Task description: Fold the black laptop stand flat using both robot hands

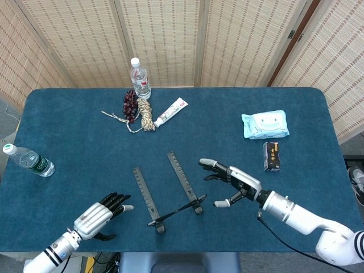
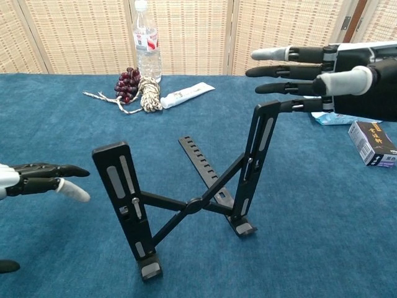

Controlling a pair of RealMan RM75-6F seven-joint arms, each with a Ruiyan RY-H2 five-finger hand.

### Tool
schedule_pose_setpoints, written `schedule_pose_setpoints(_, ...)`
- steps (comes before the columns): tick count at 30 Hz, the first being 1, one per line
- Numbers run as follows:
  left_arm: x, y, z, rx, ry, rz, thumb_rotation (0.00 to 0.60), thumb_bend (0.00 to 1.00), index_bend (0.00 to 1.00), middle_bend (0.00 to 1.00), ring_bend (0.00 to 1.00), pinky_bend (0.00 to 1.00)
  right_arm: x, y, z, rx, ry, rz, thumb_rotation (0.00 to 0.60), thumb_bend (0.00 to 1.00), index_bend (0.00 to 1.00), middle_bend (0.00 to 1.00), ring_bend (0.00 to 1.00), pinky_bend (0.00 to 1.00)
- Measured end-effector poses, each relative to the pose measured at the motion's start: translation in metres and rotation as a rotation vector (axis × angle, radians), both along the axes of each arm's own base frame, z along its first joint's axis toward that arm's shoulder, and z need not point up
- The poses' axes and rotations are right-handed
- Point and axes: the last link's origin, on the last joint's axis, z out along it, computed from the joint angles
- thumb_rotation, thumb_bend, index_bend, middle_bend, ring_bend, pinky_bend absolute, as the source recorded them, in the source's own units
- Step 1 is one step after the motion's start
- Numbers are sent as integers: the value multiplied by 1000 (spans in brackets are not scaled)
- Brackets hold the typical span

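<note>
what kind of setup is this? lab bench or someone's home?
Most likely a lab or demo tabletop, not a home. A table covered in blue cloth is fenced by woven folding screens, and unrelated props are scattered on it: water bottle, grapes, wipes pack, with the laptop stand at the front.

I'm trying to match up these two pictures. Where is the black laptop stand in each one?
Head view: the black laptop stand lies low in the middle, between the two hands.
Chest view: the stand fills the centre, standing open on the table.
Shared landmark: the upright water bottle at the back, behind the stand.
</note>
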Motion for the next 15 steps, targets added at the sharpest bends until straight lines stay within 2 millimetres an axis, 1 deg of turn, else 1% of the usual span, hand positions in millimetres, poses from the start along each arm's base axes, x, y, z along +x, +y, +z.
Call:
schedule_pose_setpoints(8, 17, 3, -17, -43, -44, -38, 600, 174, 161, 24, 0, 0, -6, 3, -2, 7, 9, -20, 600, 0, 0, 53, 14, 170)
schedule_pose_setpoints(15, 26, 4, -30, -88, -56, -59, 600, 174, 161, 23, 0, 0, -10, 5, -1, 9, 13, -29, 600, 0, 0, 52, 14, 170)
